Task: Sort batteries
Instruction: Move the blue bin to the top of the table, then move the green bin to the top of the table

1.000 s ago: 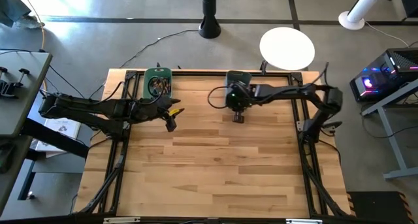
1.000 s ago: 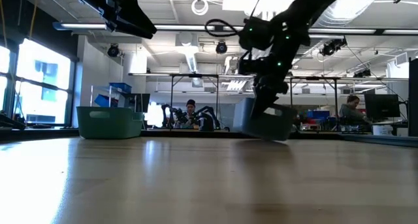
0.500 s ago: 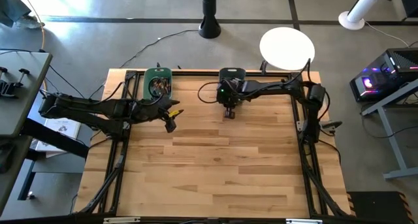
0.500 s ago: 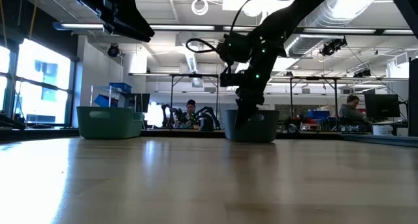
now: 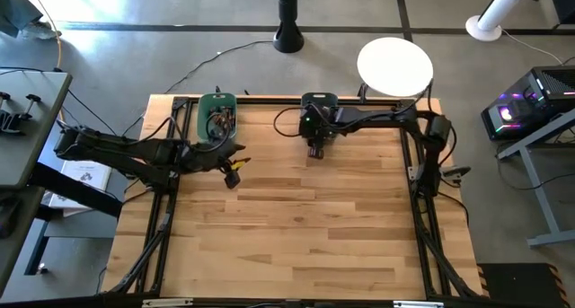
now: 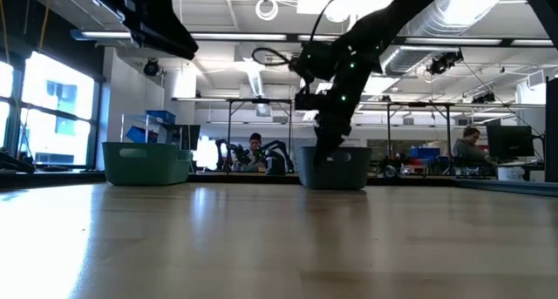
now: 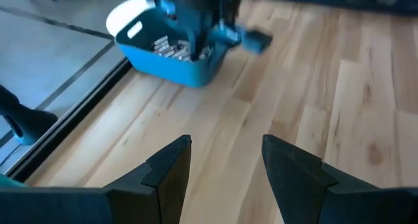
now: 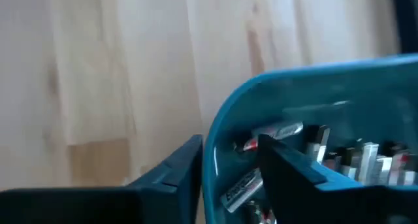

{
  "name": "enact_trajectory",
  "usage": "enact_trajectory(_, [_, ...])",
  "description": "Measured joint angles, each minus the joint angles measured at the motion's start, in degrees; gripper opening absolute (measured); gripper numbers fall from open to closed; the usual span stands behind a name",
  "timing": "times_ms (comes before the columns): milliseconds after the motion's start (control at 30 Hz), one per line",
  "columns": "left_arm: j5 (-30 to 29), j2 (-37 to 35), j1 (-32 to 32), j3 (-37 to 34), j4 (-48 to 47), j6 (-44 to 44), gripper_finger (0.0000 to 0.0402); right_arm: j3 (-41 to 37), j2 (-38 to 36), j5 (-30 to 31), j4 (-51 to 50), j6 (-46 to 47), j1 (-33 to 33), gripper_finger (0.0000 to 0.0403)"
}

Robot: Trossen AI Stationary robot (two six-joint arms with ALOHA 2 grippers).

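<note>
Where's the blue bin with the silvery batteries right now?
In the high view the blue bin sits at the table's far edge, near the middle, right of the green bin, with the right gripper at its near rim.

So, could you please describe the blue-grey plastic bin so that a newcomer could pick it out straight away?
Look to the far edge of the wooden table, where two small rectangular plastic bins stand apart. The blue-grey plastic bin is the one nearer the middle, with the right gripper beside it. Unlike the green plastic bin to its left, it holds silvery batteries.
</note>
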Motion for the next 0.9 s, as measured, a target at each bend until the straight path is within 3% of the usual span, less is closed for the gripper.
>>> enact_trajectory(233, [-7.4, 0.0, 0.0, 0.0, -9.9, -4.9, 0.0181, 0.0, -5.1, -0.5, 2.7, 0.5, 0.1, 0.0164])
enact_trajectory(500, [-6.7, 0.3, 7.1, 0.0, -19.9, -13.3, 0.0181, 0.0, -13.0, -0.5, 1.6, 1.5, 2.9, 0.0165])
enact_trajectory(667, [0.5, 0.3, 17.4, 0.0, -19.5, -13.2, 0.0181, 0.0, -18.5, -3.5, -3.0, 2.8, 10.5, 0.0165])
enact_trajectory(900, [10.4, 4.2, 31.7, 0.0, -15.9, -1.1, 0.0184, -0.6, -21.4, -2.2, -7.2, 8.9, 26.0, 0.0165])
